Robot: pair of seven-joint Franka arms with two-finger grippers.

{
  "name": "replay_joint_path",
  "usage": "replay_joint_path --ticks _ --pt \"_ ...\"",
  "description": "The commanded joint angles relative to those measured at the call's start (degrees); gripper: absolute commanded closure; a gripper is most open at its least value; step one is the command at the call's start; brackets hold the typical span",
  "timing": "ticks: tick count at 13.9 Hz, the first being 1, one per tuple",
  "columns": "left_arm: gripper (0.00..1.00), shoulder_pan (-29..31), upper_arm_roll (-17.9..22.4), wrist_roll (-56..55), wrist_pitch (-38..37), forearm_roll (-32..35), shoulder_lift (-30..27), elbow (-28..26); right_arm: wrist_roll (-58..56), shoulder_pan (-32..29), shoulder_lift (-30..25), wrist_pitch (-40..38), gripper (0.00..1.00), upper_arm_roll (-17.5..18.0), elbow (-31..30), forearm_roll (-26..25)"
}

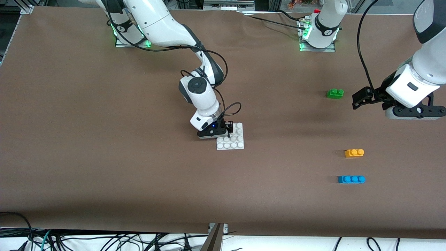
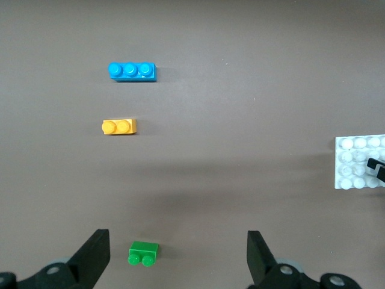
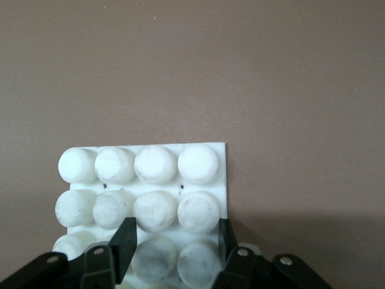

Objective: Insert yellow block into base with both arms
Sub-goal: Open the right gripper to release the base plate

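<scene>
Right gripper (image 1: 228,129) is part open at the base (image 1: 232,141) mid-table; left gripper (image 1: 362,97), spread wide, hovers over the green brick (image 1: 335,93), yellow block (image 1: 354,153) untouched.

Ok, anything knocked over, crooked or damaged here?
Nothing stands out: the yellow block, green brick and blue brick sit upright and apart, and the right tool is part open at the flat-lying base.

The yellow block (image 1: 354,153) lies flat on the bench, studs up, near the left arm's end. The white base (image 1: 231,139) lies flat mid-bench, with black fingers at its edge.
</scene>
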Motion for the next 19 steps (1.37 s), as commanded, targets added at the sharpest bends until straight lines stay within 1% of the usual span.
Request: replay_joint_path --ticks 1,4,8,9,11,13,15,16,18,19 --pt "0.0 0.33 0.09 0.75 -1.45 -1.92 0.94 2.01 5.84 2.02 2.61 0.18 0.4 -0.56 2.96 -0.95" --pt "0.0 0.33 0.09 0.75 -1.45 -2.0 0.94 2.01 11.99 2.55 3.75 0.1 0.4 -0.56 3.66 -0.86" --pt "0.0 0.68 0.09 0.75 -1.45 -2.0 1.03 2.01 12.54 3.34 3.84 0.1 0.39 -0.56 4.11 -0.68" --pt "0.0 0.68 0.09 0.75 -1.45 -2.0 1.03 2.01 12.54 3.17 3.49 0.01 0.29 -0.64 4.19 -0.42" --pt "0.0 0.68 0.09 0.75 -1.45 -2.0 1.03 2.01 12.36 2.64 2.61 0.01 0.0 -0.73 4.2 -0.33" --pt "0.0 0.68 0.09 0.84 -1.45 -2.0 1.03 2.01 12.19 2.64 1.65 -0.51 0.0 -1.25 4.2 -0.33" --pt "0.0 0.68 0.09 0.75 -1.45 -2.0 1.03 2.01 11.75 2.55 -0.98 -6.29 0.0 -3.01 4.2 -0.33" --pt "0.0 0.68 0.09 0.84 -1.45 -2.0 1.03 2.01 11.66 2.46 -2.82 -9.71 0.0 -4.23 4.2 -0.33" --pt "0.0 0.68 0.09 0.75 -1.45 -2.0 1.03 2.01 11.57 1.41 -6.95 -14.56 0.0 -5.3 4.11 -0.42" --pt "0.0 0.68 0.09 0.75 -1.45 -2.0 1.11 2.01 11.31 1.15 -8.89 -18.5 0.0 -6.69 4.11 -0.51"
